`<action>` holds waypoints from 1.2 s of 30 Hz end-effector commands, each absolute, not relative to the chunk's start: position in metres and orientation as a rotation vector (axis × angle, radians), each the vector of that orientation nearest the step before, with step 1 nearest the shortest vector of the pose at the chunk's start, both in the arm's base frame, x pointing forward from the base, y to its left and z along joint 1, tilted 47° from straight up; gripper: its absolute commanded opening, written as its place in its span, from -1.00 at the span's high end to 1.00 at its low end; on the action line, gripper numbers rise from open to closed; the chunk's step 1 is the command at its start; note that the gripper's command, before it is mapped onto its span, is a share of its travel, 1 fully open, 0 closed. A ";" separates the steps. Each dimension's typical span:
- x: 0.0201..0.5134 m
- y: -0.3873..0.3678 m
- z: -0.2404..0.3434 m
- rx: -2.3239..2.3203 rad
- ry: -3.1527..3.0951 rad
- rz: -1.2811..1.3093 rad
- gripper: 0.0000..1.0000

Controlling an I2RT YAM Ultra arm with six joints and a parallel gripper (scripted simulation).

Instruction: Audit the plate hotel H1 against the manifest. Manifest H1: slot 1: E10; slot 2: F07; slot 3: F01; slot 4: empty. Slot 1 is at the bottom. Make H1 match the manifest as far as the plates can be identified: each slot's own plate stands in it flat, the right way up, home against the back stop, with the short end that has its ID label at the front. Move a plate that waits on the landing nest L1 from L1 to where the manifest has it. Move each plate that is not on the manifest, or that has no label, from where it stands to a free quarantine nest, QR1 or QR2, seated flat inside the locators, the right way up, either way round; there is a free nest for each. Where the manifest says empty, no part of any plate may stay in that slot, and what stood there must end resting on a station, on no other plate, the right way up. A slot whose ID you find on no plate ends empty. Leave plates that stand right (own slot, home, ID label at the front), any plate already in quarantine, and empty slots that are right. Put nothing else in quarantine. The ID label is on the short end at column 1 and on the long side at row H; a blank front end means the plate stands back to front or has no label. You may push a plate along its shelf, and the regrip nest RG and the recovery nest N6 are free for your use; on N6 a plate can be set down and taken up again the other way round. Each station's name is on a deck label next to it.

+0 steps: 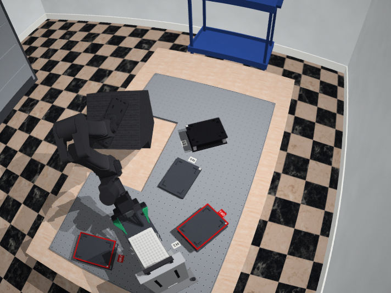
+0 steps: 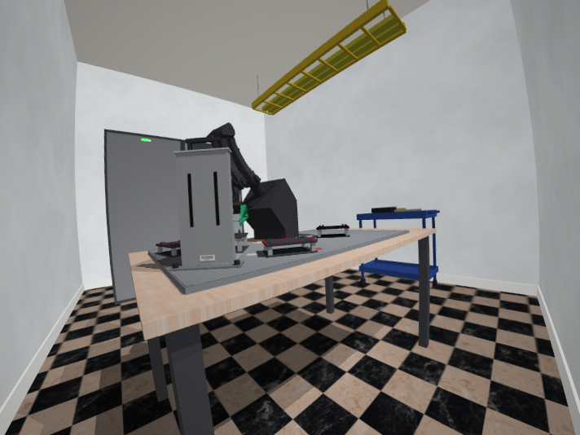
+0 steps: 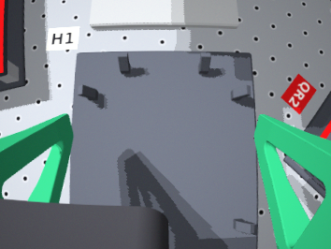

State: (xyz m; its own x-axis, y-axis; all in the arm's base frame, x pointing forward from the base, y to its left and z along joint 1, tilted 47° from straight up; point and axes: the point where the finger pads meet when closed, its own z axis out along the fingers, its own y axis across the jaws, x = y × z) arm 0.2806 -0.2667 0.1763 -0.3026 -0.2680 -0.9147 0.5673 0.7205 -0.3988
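Checkerboard floor, pale wooden table (image 1: 221, 72), grey perforated deck (image 1: 227, 103) on top. Down at the near end, plate hotel H1 (image 1: 167, 277), with a white well plate (image 1: 148, 250) sticking well out of its front. Reads E10 on the short end facing the wrist camera, so label at the front, but clearly not home against the back stop. Which slot, impossible to tell from these angles. Over at L1, a black plate (image 1: 206, 132) waiting on its nest.

Looks light and stiff, that white plate: rigid moulded plastic by the look, smooth-walled, likely to slip under a weak or crooked pinch. Best taken across the two long sides near the protruding end and kept level, or simply nudged square on the labelled short end to slide it home along the shelf.

Now the gripper (image 1: 132, 218): spread as wide as it goes, green fingers far apart, pinching nothing, touching nothing visible. Hovers over the dark nest (image 3: 162, 115) just in front of the hotel, pointed straight at the E10 end.
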 end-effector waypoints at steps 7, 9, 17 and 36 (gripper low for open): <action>0.265 -0.253 0.179 0.231 1.681 -0.842 -1.00; 0.262 -0.251 0.179 0.230 1.681 -0.841 -1.00; 0.255 -0.245 0.179 0.231 1.681 -0.842 -1.00; 0.233 -0.228 0.179 0.231 1.681 -0.842 -1.00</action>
State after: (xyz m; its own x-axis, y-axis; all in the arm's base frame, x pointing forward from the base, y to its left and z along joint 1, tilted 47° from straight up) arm 0.2386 -0.2344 0.1807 -0.2944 -0.2765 -0.9148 0.5762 0.7124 -0.4007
